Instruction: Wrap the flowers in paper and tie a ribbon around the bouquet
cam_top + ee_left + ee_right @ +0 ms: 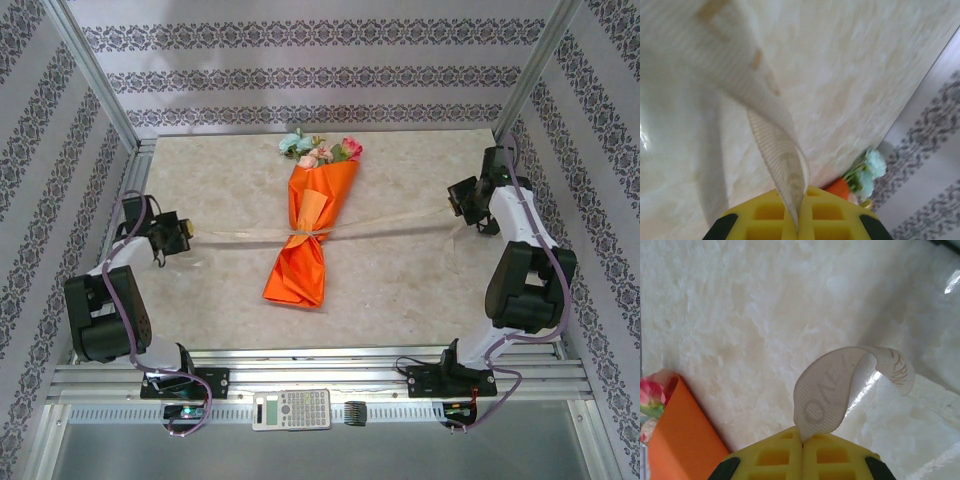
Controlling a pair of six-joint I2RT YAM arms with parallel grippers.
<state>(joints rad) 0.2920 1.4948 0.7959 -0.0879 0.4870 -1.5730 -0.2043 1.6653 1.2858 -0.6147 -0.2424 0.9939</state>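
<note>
Starting at the near rail, a calculator (291, 408) is sitting between the two arm bases. Past the rail the desk (400, 295) is lying bare right up to the bouquet's lower end, so there is open room across the whole front.

Out at the desk's left edge, the left gripper (186, 235) is hovering with its jaws pressed together on the ribbon (390, 226); the left wrist view is showing the strip pinched between the yellow pads and curling upward. Over by the right edge and a little farther back, the right gripper (457, 203) is doing the same, jaws clamped on the other end, printed lettering showing on the strip.

The ribbon is running from one gripper to the other in a long, nearly straight line, crossing the bouquet (308, 235) at its waist, where it is cinching the wrap. Bare desk is lying open on both sides of it.

The bouquet is lying flat mid-desk, slightly tilted, its lower end leaning left. The paper (298, 275) is bright orange and creased, pinched at the waist and flaring at both ends. The flowers (320, 150) are poking out of the far end in pink, red and pale blue, close to the desk's far edge.
</note>
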